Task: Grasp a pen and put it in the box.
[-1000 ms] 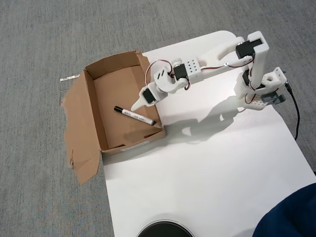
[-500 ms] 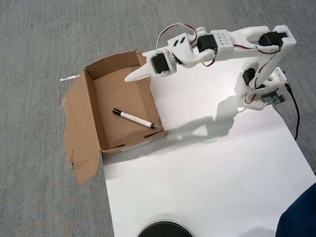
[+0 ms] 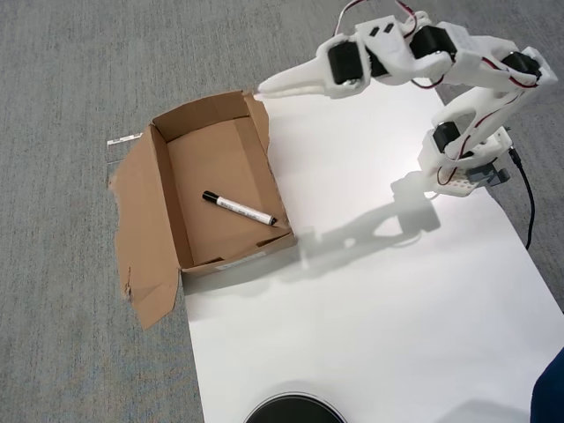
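1. Retracting looks like the step in hand: the slim white marker pen with black cap [image 3: 240, 208] lies flat on the floor of the shallow brown cardboard box [image 3: 173, 201], diagonal, tip near the right wall.
2. White two-finger gripper [image 3: 263, 90] hangs above the box's upper right corner, fingers together, holding nothing.
3. Judgement: task looks essentially done.
4. To finish well: lift clear of the ragged flaps, swing toward the white arm base [image 3: 463, 167], and avoid nudging the box wall.
5. White paper sheet [image 3: 370, 308] under the arm is unobstructed.
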